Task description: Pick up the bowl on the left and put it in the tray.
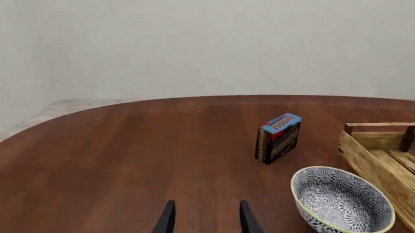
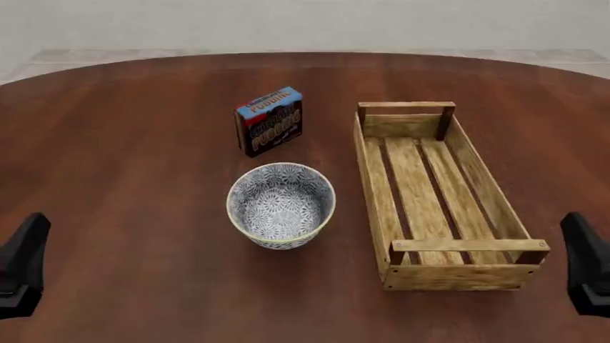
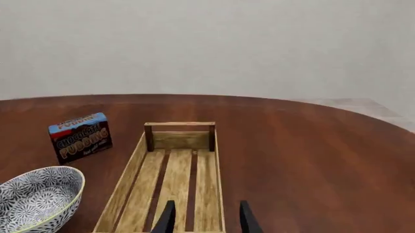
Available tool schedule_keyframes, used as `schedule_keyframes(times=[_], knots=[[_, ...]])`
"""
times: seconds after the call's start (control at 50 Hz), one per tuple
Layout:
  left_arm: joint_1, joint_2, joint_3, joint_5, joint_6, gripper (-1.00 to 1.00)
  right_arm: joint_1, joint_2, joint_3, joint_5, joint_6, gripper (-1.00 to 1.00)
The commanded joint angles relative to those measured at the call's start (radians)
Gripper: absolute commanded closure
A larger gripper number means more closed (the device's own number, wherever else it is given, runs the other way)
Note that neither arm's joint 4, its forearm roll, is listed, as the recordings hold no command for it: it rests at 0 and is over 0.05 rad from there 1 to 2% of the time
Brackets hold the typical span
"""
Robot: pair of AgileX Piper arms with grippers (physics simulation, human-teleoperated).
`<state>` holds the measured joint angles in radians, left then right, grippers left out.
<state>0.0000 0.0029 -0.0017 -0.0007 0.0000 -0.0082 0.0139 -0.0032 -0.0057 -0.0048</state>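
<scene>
Resting on the table: bowl (image 2: 280, 205), upright, not held, on the dark wood table (image 2: 124, 143) between the two arms.
Bowl position: ahead of the left jaws and off toward the right arm's side; apart from them, no contact.
Bowl look: white with a dense blue flower pattern, pale rim.
Tray (image 2: 433, 193): long light-wood crate with a slatted bottom, straight ahead of the right jaws, just beside the bowl on its right, a narrow strip of table between them.
Pudding box (image 2: 270, 121): standing on edge beyond the bowl, farther from both jaws, near the bowl but not touching.
Left jaws (image 1: 205, 217): parted, two dark fingers with bare table between them, holding nothing.
Right jaws (image 3: 205, 217): parted the same way, holding nothing, the near end of the tray showing between the fingers.
Arms in the front view: left arm (image 2: 21, 266) and right arm (image 2: 586, 263) low at the near corners, well apart from the bowl.
</scene>
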Motion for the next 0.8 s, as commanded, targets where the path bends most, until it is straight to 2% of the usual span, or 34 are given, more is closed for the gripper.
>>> schedule_keyframes(times=[0.02,0.2,0.26,0.3,0.36,0.42,0.44,0.48,0.6,0.62,0.66,0.8], knots=[[0.0,0.005,-0.003,-0.001,0.0,-1.0,0.006,-0.008,0.002,0.007,-0.013,-1.0],[0.0,0.005,-0.003,-0.001,0.0,-1.0,0.007,0.006,0.001,0.001,-0.006,-1.0],[0.0,0.005,-0.003,-0.001,0.0,-1.0,0.008,0.053,0.001,-0.037,0.001,-1.0],[0.0,0.005,-0.003,-0.001,0.0,-1.0,0.017,0.14,0.001,-0.096,0.027,-1.0],[0.0,0.005,-0.003,-0.001,0.0,-1.0,0.072,0.378,-0.011,-0.249,0.08,-1.0],[0.0,0.005,-0.003,-0.001,0.0,-1.0,0.105,0.51,-0.058,-0.286,0.092,-1.0],[0.0,0.005,-0.003,-0.001,0.0,-1.0,0.129,0.495,-0.079,-0.257,0.11,-1.0],[0.0,0.005,-0.003,-0.001,0.0,-1.0,0.105,0.52,-0.099,-0.25,0.09,-1.0],[0.0,0.005,-0.003,-0.001,0.0,-1.0,0.149,0.534,-0.212,-0.149,0.051,-1.0],[0.0,0.005,-0.003,-0.001,0.0,-1.0,0.131,0.535,-0.239,-0.127,0.025,-1.0],[0.0,0.005,-0.003,-0.001,0.0,-1.0,0.127,0.514,-0.269,-0.098,0.007,-1.0],[0.0,0.005,-0.003,-0.001,0.0,-1.0,0.168,0.626,-0.368,-0.075,-0.019,-1.0]])
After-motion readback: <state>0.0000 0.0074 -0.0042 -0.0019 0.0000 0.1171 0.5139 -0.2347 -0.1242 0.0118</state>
